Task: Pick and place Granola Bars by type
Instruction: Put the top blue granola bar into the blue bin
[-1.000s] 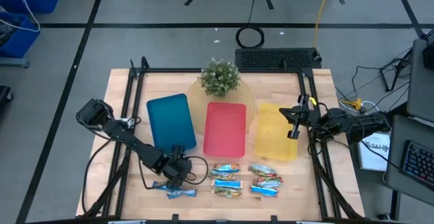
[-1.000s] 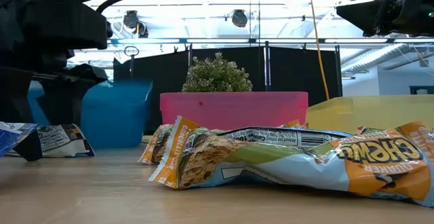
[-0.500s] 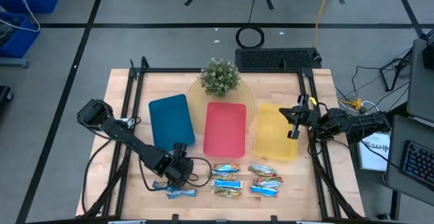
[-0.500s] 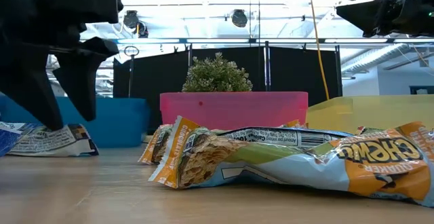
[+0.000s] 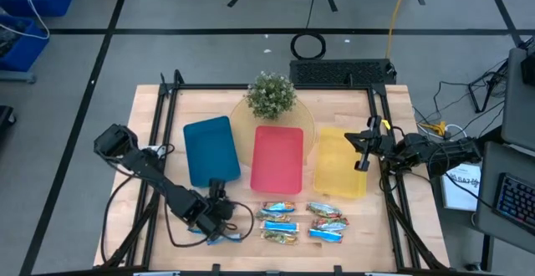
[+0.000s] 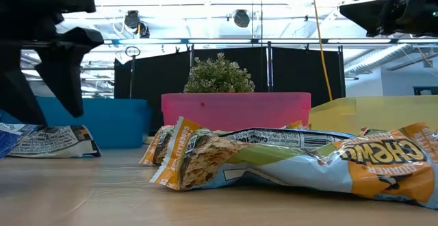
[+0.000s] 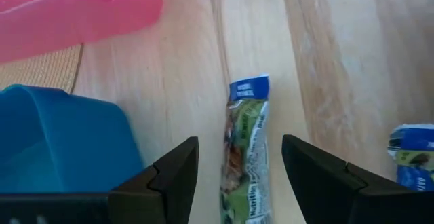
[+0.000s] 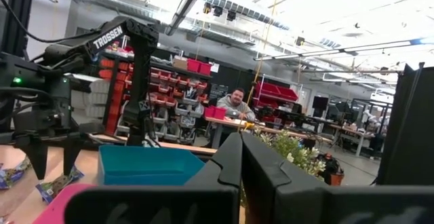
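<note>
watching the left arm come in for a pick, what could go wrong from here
1. The left claw is open astride a green bar that lies slightly tilted between the fingers; closing may catch only the crinkled wrapper and let it slip.
2. A second bar lies close by; a finger could nudge it.
3. The blue tray sits beside the claw, so a low lift toward it might clip its rim.

The right claw is shut, waiting over the yellow tray.

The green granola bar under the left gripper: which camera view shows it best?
The left wrist view: the green granola bar lies lengthwise between the open fingers of the left gripper. In the high view the gripper covers most of it. The low view shows a wrapper near the fingertips, side-on. The right wrist view shows it only small.
</note>
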You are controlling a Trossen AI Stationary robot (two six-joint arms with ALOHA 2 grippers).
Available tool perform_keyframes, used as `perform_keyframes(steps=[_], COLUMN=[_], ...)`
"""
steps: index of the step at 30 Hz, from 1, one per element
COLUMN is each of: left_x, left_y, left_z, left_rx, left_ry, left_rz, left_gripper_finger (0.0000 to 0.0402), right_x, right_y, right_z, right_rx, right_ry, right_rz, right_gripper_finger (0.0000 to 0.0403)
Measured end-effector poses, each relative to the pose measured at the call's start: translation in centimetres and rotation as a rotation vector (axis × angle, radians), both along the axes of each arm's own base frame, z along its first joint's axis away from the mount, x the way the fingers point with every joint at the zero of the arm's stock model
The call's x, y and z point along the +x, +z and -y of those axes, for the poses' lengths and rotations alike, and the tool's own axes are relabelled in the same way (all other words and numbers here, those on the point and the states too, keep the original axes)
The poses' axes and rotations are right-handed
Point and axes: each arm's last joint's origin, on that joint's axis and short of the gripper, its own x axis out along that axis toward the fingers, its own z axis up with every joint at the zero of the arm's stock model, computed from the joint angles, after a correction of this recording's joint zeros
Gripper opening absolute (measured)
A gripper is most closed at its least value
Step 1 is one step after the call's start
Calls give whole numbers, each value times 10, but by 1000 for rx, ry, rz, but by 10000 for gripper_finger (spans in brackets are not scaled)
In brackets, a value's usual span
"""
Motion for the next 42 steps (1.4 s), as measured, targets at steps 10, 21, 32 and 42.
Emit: perform_keyframes(steps=[10,21,32,42], left_x=[-4,-1,-1,-1], left_y=[0,0,0,1], left_z=[5,1,1,1], left_rx=[21,28,36,37], left_ry=[-31,-33,-50,-59], left_rz=[8,4,1,2], left_gripper_finger=[218,218,218,218], right_x=[0,0,0,0], right_y=[0,0,0,0], right_z=[0,0,0,0], right_rx=[-15,-12,-10,-10], right_ry=[-6,-5,-4,-4], right_rz=[-3,-2,-2,-2], right_gripper_finger=[0,0,0,0])
